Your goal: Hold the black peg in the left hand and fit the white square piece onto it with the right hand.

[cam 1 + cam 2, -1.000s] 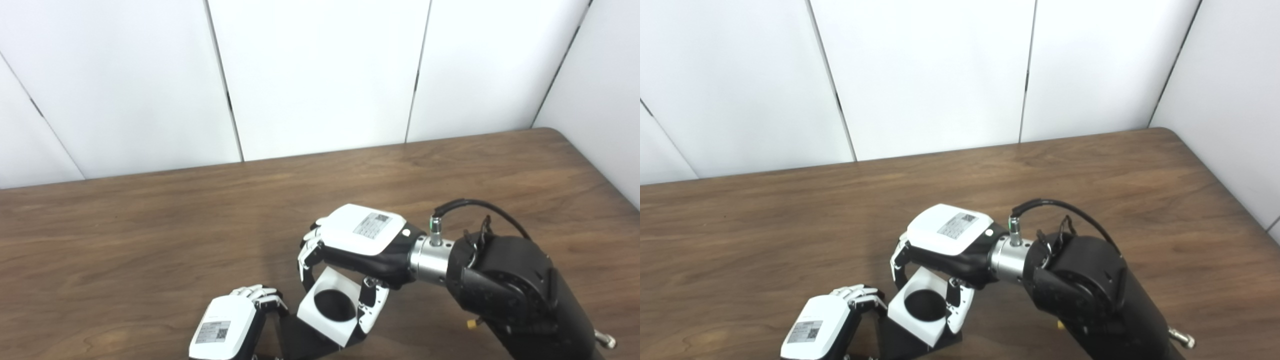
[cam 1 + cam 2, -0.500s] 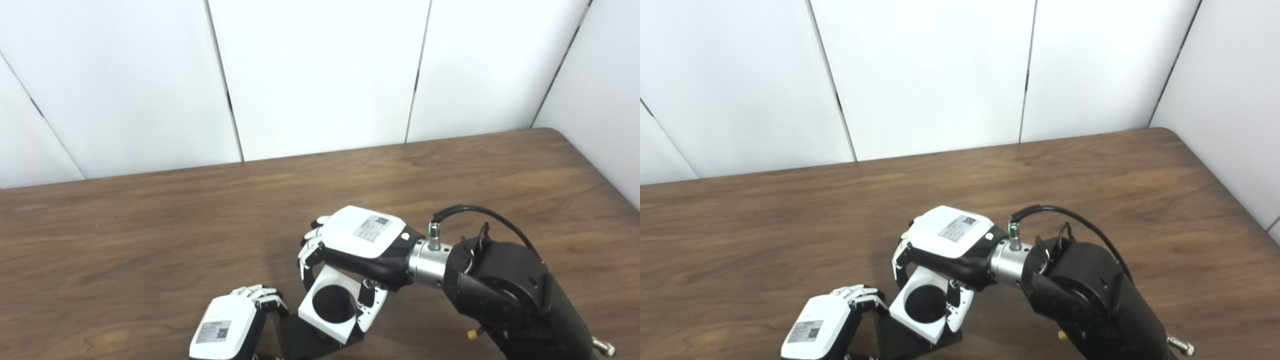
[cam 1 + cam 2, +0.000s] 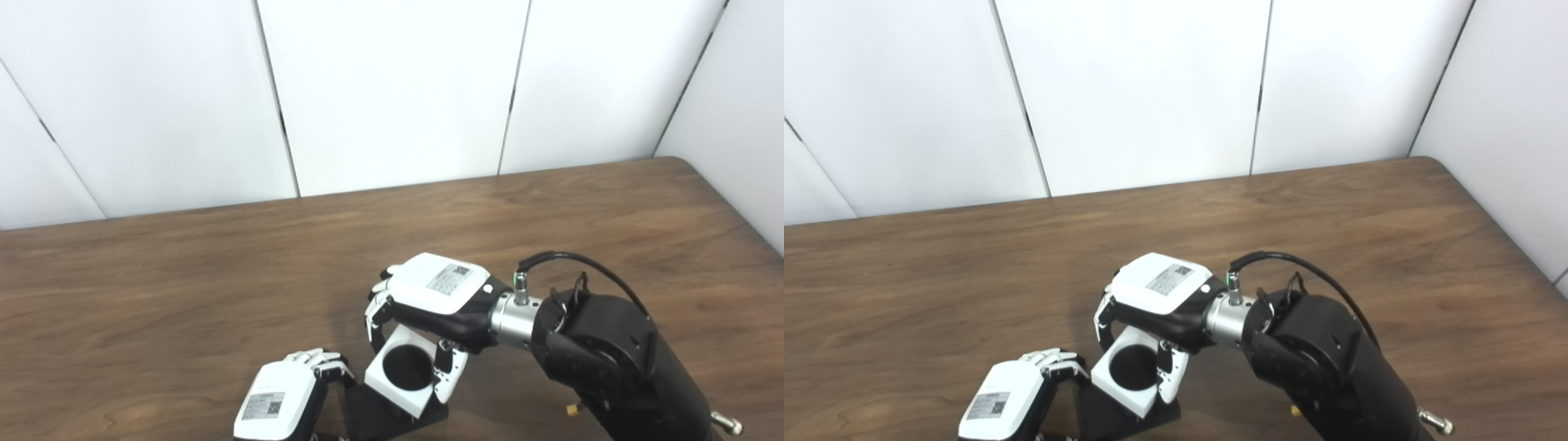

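Right hand (image 3: 438, 294): fingers (image 3: 375, 313) and thumb closed on opposite edges of the white square piece (image 3: 404, 378), palm facing down over it. White square piece: tilted, round hole uppermost, dark inside; sat against the black peg (image 3: 373, 416), seating depth not discernible. Black peg: dark base at the near edge of the desk (image 3: 184, 294), just beside the left hand (image 3: 278, 407). Left hand: fingers curled toward the peg base; actual grip could not be told.
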You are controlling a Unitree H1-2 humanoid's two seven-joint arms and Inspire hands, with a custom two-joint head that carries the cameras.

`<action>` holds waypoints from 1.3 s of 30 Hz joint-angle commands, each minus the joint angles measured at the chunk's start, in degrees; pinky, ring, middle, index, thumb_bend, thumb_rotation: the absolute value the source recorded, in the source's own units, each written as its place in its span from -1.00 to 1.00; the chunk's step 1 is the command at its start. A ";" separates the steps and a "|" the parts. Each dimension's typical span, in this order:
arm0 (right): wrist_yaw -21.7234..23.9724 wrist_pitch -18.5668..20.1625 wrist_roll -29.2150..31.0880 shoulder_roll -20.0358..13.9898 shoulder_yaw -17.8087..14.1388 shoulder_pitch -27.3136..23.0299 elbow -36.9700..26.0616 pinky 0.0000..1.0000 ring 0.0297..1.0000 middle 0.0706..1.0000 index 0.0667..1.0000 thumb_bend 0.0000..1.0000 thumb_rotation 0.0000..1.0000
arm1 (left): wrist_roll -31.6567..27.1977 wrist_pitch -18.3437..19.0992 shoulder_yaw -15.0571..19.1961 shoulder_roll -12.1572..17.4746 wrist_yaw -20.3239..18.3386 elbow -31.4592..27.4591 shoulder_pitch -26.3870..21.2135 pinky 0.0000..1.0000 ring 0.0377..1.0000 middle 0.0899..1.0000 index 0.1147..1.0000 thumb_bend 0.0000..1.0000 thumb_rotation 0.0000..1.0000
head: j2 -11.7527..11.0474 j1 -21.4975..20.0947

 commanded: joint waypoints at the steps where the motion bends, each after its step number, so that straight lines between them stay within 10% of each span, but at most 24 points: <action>1: -1.49 -1.65 0.29 0.47 -0.07 -1.68 0.01 0.86 0.71 0.49 -0.11 0.05 -0.74 | 2.28 0.80 -1.13 0.25 -2.61 1.72 1.16 0.67 0.66 0.51 -0.15 0.03 -0.90 | 0.06 0.13; 24: -3.38 -5.18 -1.76 -0.45 1.73 1.91 5.88 0.79 0.68 0.49 -0.09 0.05 -0.73 | 2.70 1.40 -1.06 -0.37 -3.10 0.90 1.32 0.69 0.66 0.51 -0.15 0.03 -0.90 | 0.58 0.46; 25: -3.35 -5.27 -2.08 -0.64 1.87 2.13 6.27 0.78 0.68 0.51 0.10 0.49 -0.67 | 2.63 1.39 -1.01 -0.41 -2.98 0.90 1.36 0.69 0.65 0.51 -0.15 0.03 -0.91 | 0.58 0.46; 28: -1.79 -4.55 -3.27 -0.81 2.16 2.24 6.42 0.79 0.72 0.58 0.37 0.88 -0.50 | 2.53 1.39 -0.92 -0.48 -2.98 0.68 1.53 0.69 0.64 0.50 -0.16 0.03 -0.91 | 0.81 0.51; 39: 3.13 -1.08 -3.12 0.36 0.51 0.21 3.06 0.85 0.86 0.78 0.69 1.00 -0.10 | 2.68 1.48 -0.89 -0.36 -3.34 0.71 1.42 0.69 0.65 0.51 -0.15 0.03 -0.90 | 0.77 0.52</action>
